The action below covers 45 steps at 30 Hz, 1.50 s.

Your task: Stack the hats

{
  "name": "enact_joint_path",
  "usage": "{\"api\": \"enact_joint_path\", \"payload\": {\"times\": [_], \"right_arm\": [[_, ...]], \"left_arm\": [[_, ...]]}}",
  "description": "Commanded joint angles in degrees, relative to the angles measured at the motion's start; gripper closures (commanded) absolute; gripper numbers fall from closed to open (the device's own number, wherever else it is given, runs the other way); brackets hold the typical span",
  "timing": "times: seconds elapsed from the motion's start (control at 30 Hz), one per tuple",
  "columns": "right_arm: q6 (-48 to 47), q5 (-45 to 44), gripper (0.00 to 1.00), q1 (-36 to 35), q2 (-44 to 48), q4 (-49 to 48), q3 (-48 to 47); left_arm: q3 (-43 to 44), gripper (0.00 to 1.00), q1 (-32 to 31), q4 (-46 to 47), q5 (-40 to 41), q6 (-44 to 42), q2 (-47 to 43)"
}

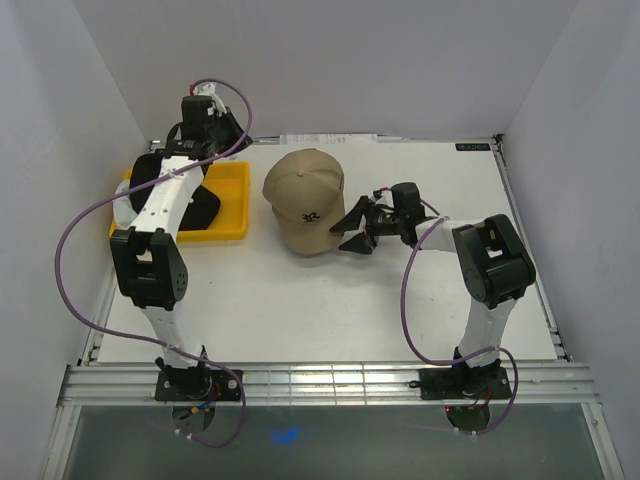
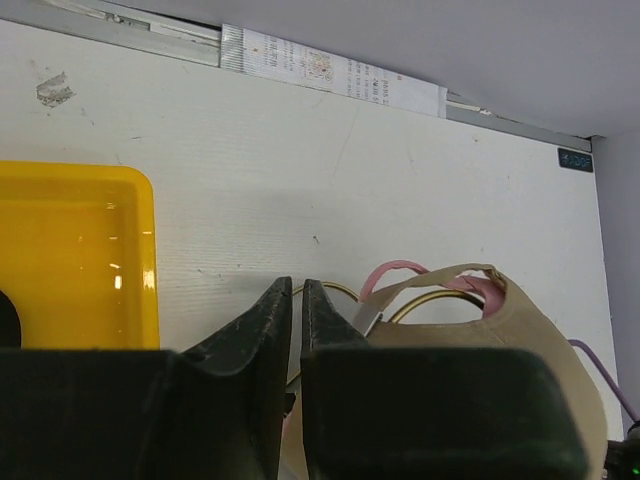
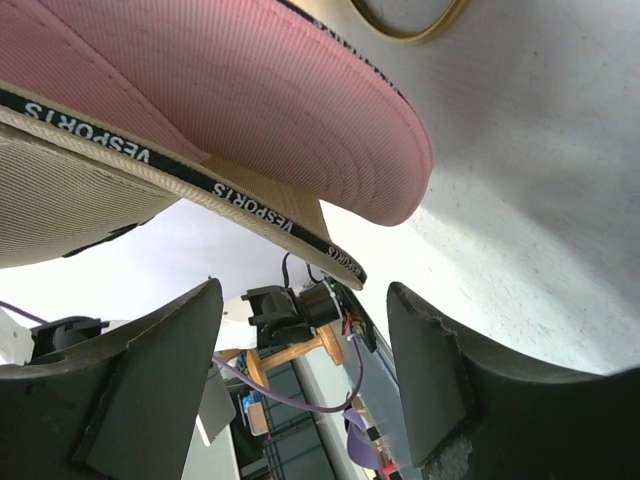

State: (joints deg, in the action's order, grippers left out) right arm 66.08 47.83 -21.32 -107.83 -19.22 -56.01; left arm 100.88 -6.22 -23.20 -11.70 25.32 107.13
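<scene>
Tan cap [image 1: 305, 198]: stands just right of the yellow tray [image 1: 235, 225], apart from it, crown up, brim toward the arm bases. Its brim is pink underneath. It sits over a gold wire stand [image 2: 440, 300].

Black cap [image 1: 200, 208]: inside the tray, partly hidden by the left arm.

Left gripper [image 2: 296, 285]: near the tray's far right corner. Fingers clenched almost together, nothing between them.

Right gripper [image 1: 358, 230]: on the side of the tan cap away from the tray, just beside the brim. Fingers released and spread wide, grasping nothing
</scene>
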Motion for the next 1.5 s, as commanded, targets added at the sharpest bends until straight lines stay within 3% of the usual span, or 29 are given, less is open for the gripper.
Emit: {"api": "enact_joint_path", "payload": {"times": [0.0,0.17,0.3,0.43,0.57,0.73,0.93,1.1,1.47], "right_arm": [[-1.92,-0.63,0.28,0.32,0.25,1.20,0.02],[-4.20,-2.21,0.27,0.58,4.63,2.52,2.73],[-6.66,-3.27,0.27,0.67,8.86,2.88,5.99],[-11.05,-5.02,0.26,0.67,15.09,4.80,9.60],[-18.08,-7.40,0.26,0.49,20.28,10.51,10.74],[-26.51,-9.86,0.26,0.05,24.94,17.81,9.95],[-28.38,-7.06,0.26,-0.21,24.69,16.33,10.31],[-29.96,-5.56,0.26,-0.39,21.88,15.88,8.81],[-30.23,-3.80,0.26,-0.30,16.69,12.81,9.07]], "left_arm": [[-1.29,0.78,-0.11,0.17,-1.21,1.75,-8.15],[-6.56,0.70,-0.02,-1.40,2.03,2.54,-15.01],[-10.87,0.58,0.50,-4.30,9.58,2.80,-22.22],[-15.27,0.41,2.96,-10.62,26.67,3.94,-30.11],[-18.44,0.31,9.81,-13.27,34.62,4.47,-32.42],[-18.97,0.24,16.84,-11.70,31.31,3.95,-28.65],[-14.76,0.23,22.91,-9.85,24.46,2.63,-18.11],[-10.18,0.23,23.01,-10.11,22.60,1.13,-9.67],[-13.95,0.25,22.39,-5.54,22.60,0.34,-4.13]]}}
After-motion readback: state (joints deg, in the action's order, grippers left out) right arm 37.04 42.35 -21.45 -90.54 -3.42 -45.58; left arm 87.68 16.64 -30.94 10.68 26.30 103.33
